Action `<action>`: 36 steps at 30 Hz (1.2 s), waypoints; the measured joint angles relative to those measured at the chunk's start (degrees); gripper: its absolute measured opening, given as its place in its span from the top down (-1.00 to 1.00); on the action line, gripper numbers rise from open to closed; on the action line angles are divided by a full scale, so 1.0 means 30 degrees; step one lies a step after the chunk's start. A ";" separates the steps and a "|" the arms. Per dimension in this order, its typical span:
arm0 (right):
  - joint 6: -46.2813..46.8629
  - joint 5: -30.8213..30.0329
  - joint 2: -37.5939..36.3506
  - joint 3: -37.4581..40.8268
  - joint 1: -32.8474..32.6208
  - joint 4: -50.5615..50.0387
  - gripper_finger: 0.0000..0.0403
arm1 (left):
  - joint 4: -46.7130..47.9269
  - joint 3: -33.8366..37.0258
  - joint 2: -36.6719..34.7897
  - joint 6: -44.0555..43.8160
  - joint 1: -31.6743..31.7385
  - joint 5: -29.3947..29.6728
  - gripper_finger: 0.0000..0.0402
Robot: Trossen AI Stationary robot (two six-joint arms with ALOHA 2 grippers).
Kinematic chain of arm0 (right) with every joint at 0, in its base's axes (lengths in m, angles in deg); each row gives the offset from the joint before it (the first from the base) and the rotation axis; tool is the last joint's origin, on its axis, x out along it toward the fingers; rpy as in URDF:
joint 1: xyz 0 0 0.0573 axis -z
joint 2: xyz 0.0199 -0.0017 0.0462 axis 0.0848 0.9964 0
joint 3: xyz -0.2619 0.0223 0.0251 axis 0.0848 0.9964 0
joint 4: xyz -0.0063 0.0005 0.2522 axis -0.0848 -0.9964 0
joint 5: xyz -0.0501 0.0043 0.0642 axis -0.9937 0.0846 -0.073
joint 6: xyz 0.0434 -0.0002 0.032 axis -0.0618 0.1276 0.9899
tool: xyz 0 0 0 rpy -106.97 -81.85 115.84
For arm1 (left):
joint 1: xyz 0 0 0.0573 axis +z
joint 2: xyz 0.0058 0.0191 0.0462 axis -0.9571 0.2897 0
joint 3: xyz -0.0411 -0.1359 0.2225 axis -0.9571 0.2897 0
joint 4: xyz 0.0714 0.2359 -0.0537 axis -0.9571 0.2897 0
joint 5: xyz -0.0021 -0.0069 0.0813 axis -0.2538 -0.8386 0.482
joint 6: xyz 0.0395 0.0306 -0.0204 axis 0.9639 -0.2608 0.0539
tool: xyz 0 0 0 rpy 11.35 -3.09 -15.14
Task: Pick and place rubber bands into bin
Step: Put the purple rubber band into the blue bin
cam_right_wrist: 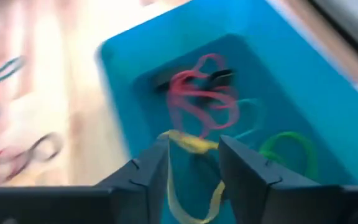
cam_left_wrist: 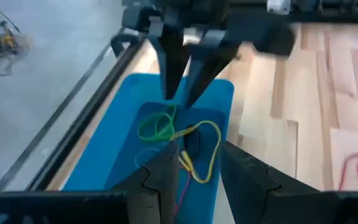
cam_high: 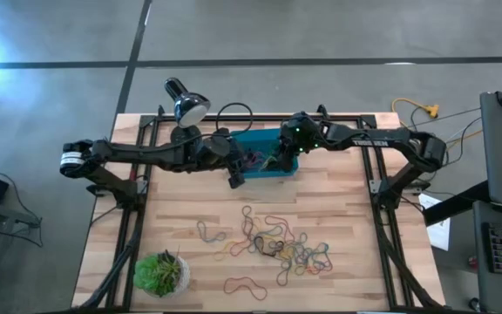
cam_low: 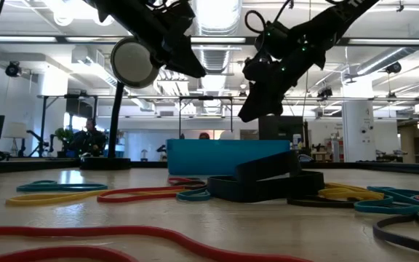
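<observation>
Over the bin [cam_high: 267, 166] at the surface's 12 o'clock edge, both end effectors crowd together; the right end effector [cam_right_wrist: 191, 163] is parted and empty, the left end effector [cam_left_wrist: 194, 168] parted, empty.

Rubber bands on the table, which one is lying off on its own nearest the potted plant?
The red rubber band, a long loop lying alone by the table's front edge, right of the potted plant. The others sit tangled in the pile farther up the table.

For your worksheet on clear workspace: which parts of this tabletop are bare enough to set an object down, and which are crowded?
Free: the wooden table right of the rubber bands, and the strip between the potted plant and the teal bin. Crowded: the middle front, strewn with bands, and the bin, with both arms over it.
</observation>
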 joint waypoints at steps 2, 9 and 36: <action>-0.0620 0.1565 -0.0400 0.0003 -0.0051 -0.0755 0.30 | 0.0614 0.0007 0.0000 0.0006 -0.0001 -0.1252 0.50; -0.2355 0.4071 -0.1996 0.0016 -0.1180 -0.4850 0.26 | 0.2090 0.0901 0.0000 0.0142 -0.0019 -0.8024 0.50; 0.3704 0.4003 -0.8278 0.5057 -0.6585 -0.6771 0.52 | -0.1468 0.2102 0.5738 0.7855 -0.2289 -1.0076 0.50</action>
